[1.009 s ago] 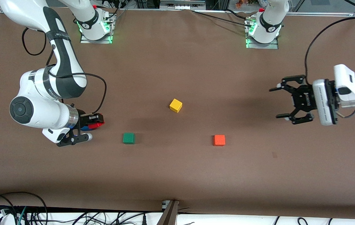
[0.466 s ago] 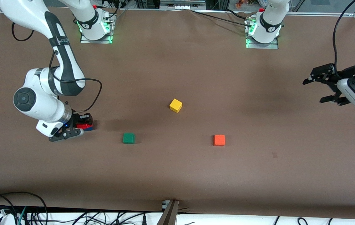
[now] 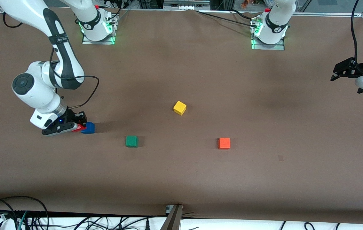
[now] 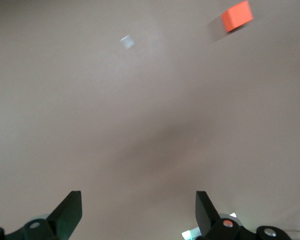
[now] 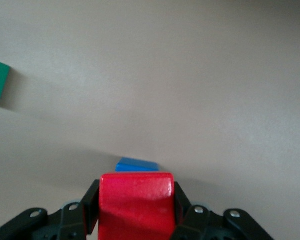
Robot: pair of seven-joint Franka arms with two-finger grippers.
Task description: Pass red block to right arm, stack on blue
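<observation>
- Nearest the camera: the orange block [image 3: 224, 143] and green block [image 3: 131, 141] sit mid-counter [image 3: 181, 179], untouched. Spares, I'd guess.
- A bit farther, toward the right arm's end of the counter: the right pincer [image 3: 78, 126] is clamped on the red block [image 5: 136, 204], low and overlapping the blue block [image 3: 89, 127], probably lining up the stack.
- Can't tell if red touches blue, the pincer hides most of it.
- Yellow block [image 3: 179, 107] sits farther in.
- Left pincer [image 3: 347, 71] waits with fingers apart and empty at the left arm's edge, cut off by the frame.
</observation>
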